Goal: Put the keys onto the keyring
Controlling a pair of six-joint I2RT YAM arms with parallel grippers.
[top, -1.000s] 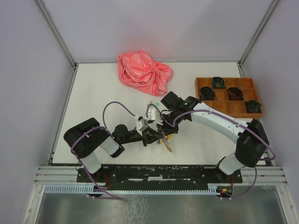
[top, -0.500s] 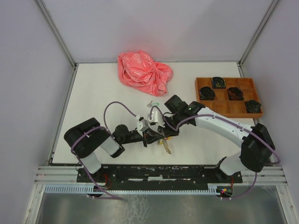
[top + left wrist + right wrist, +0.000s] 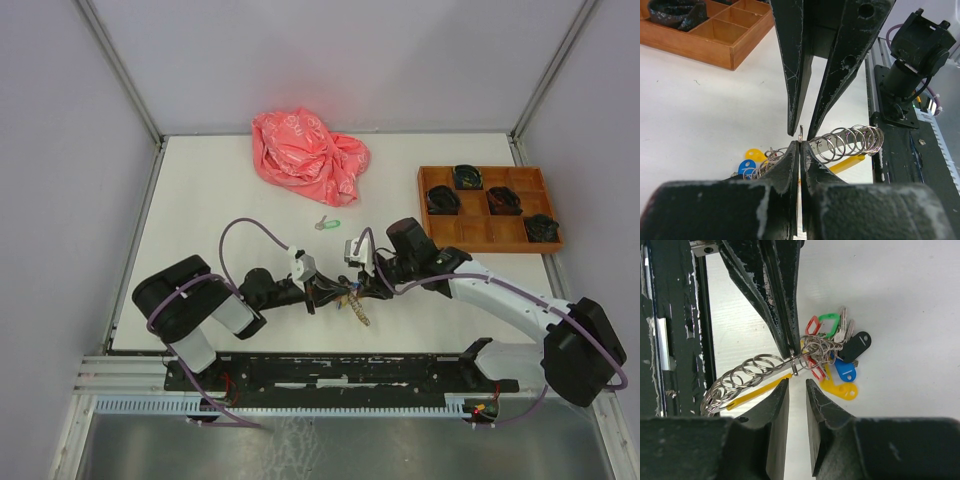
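Clamping the keyring (image 3: 794,365) by the near edge, the left gripper (image 3: 800,146) faces the empty, slightly parted right gripper (image 3: 797,385); the green key (image 3: 327,224) lies loose mid-table, not yet threaded.

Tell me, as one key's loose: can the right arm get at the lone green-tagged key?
Probably yes. The key lies alone just beyond the right hand, open and empty; nothing stands between.

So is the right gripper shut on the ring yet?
Open: the right gripper shows a clear gap between its fingers, short of the ring, which the left gripper pinches.
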